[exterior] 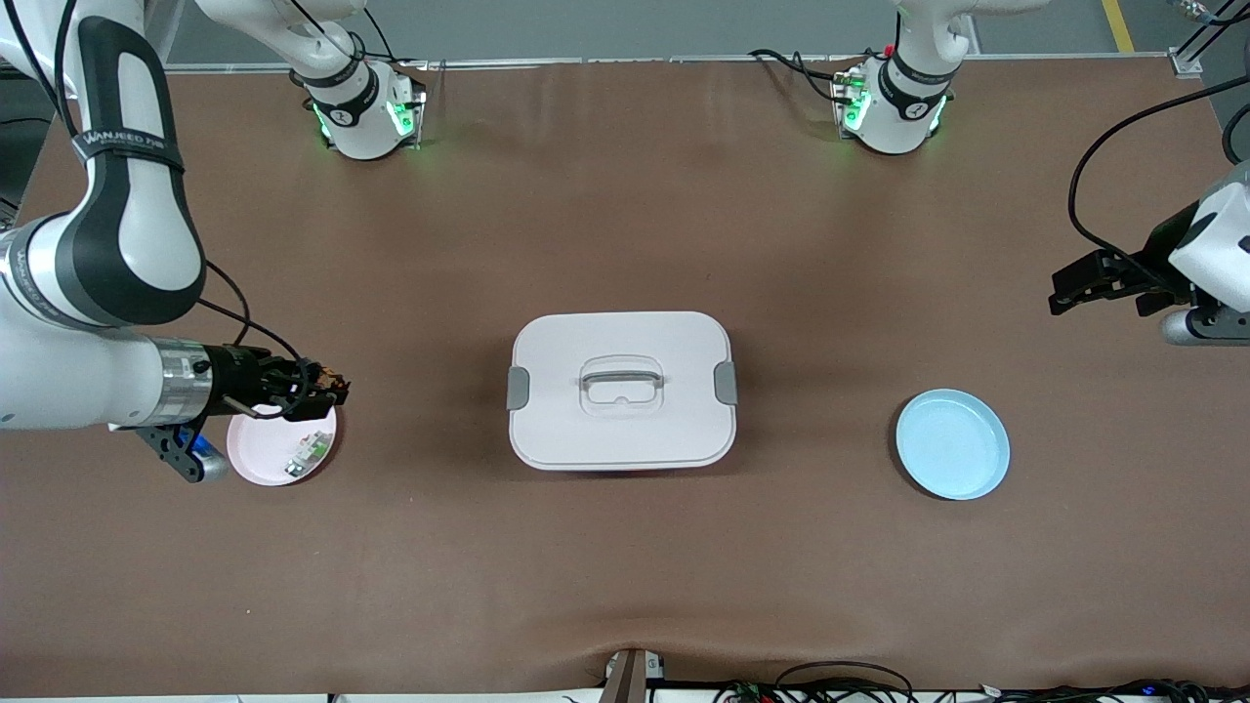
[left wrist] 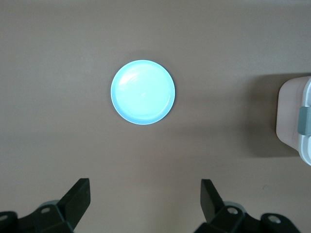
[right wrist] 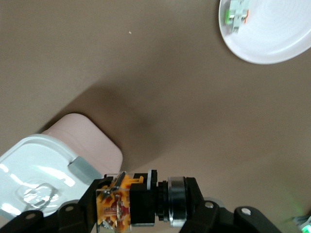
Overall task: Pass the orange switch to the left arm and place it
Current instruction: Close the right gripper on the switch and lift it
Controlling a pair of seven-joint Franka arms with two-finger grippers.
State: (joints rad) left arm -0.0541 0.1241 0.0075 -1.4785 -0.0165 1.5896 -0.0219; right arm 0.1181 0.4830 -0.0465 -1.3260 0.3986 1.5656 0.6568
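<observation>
My right gripper is shut on the orange switch, a small black cylinder with orange parts, and holds it above the edge of the pink plate at the right arm's end of the table. The switch also shows in the front view. The white box with grey latches stands mid-table; a corner of it shows in the right wrist view and in the left wrist view. My left gripper is open and empty in the air at the left arm's end; its fingers stand wide apart.
A small white-and-green component lies on the pink plate, also in the right wrist view. An empty blue plate lies toward the left arm's end, seen in the left wrist view.
</observation>
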